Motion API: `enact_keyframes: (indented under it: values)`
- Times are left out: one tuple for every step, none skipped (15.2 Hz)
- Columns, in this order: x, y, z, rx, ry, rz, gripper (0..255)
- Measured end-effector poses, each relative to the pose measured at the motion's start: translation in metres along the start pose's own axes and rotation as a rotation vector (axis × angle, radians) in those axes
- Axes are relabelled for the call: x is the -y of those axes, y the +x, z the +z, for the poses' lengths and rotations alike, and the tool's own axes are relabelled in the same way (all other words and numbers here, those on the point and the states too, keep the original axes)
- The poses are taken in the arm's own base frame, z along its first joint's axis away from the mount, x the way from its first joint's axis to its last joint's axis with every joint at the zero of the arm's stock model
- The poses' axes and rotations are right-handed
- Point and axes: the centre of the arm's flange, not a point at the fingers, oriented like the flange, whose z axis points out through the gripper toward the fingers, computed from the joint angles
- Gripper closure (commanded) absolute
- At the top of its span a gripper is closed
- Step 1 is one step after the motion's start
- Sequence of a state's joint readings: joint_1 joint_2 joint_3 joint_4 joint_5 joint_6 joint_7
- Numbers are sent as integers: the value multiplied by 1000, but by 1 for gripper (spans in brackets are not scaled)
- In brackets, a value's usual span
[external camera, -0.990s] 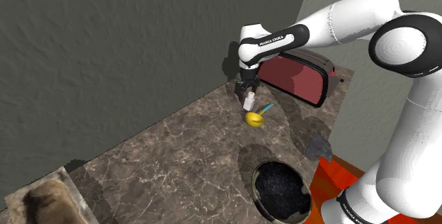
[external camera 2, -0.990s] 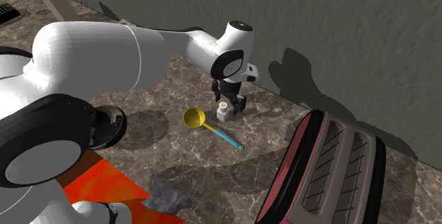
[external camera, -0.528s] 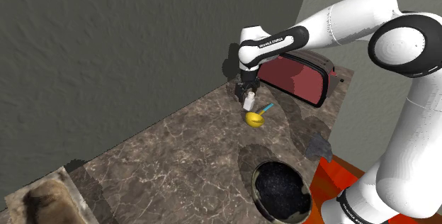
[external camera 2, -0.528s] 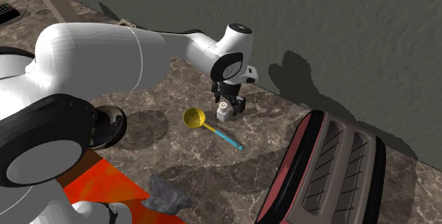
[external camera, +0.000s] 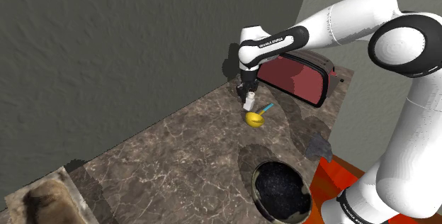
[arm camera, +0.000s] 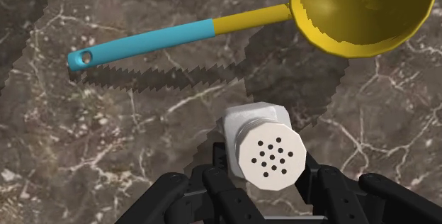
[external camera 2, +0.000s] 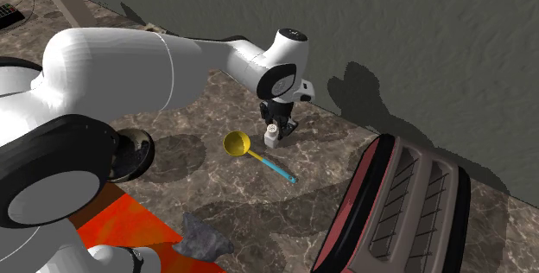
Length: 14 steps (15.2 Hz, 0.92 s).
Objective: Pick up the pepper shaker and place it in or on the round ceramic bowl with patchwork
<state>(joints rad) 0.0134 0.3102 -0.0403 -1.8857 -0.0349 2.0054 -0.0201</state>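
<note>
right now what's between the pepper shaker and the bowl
The yellow ladle, close beside the shaker; then bare counter up to the bowl. The shoulder view shows it.

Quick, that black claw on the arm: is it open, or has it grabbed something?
Tool: closed, its two fingers clasping the white pepper shaker between them.

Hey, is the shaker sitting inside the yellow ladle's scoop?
No, the shaker sits apart from the ladle's yellow scoop, with marble counter showing between them.
</note>
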Motion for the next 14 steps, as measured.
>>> enact_keyframes:
  values:
    - [0, 0, 0, 0, 0, 0, 255]
    - [0, 0, 0, 0, 0, 0, 255]
    - [0, 0, 0, 0, 0, 0, 255]
    - [0, -1, -2, 0, 0, 0, 255]
    - [-1, -1, -6, 0, 0, 0, 255]
    - [0, -2, -10, 0, 0, 0, 255]
    - [-1, -3, -15, 0, 0, 0, 255]
    - [-1, -3, -20, 0, 0, 0, 255]
    - [-2, -4, -25, 0, 0, 0, 255]
    - [-3, -5, -30, 0, 0, 0, 255]
    - [-3, -5, -35, 0, 0, 0, 255]
    - [-2, -7, -41, 0, 0, 0, 255]
    - [-1, -8, -46, 0, 0, 0, 255]
    - [-1, -11, -51, 0, 0, 0, 255]
